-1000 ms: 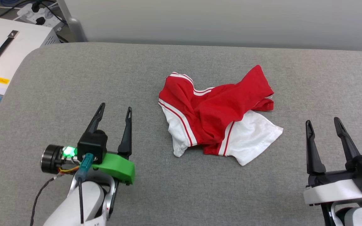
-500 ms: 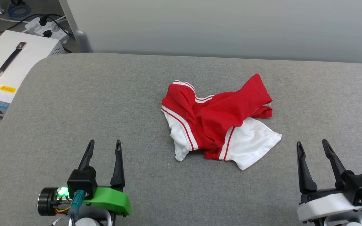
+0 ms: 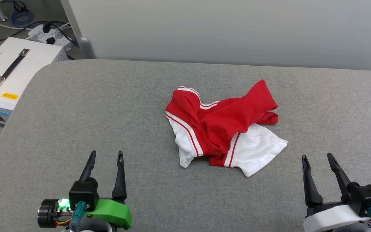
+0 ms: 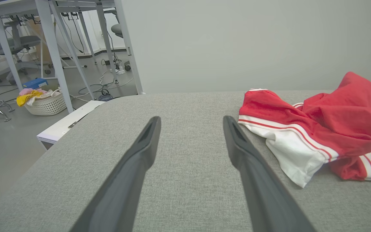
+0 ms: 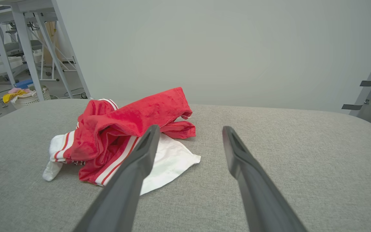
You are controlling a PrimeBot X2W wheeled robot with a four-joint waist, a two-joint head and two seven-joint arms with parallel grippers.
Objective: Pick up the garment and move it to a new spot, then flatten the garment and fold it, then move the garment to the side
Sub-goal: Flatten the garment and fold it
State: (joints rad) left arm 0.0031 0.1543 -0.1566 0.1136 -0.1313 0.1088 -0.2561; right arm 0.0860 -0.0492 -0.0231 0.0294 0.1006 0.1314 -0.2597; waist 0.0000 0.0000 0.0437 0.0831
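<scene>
- Foreground: the left gripper (image 3: 107,152) and the right gripper (image 3: 316,156) hovered over the near edge of the grey padded surface (image 3: 76,116). Each had its fingers spread wide and held nothing, probably a ready stance before the first pick.
- Middle ground: the garment (image 3: 224,124), a crumpled red-and-white heap, lay between the grippers and farther out. It touched neither and sat nearer the right one.
- Its bunched state suggested that no flattening or folding had been done.
- Background: a white equipment box (image 3: 11,71) stood beyond the surface's left corner, with a pale wall (image 3: 237,29) behind.
</scene>
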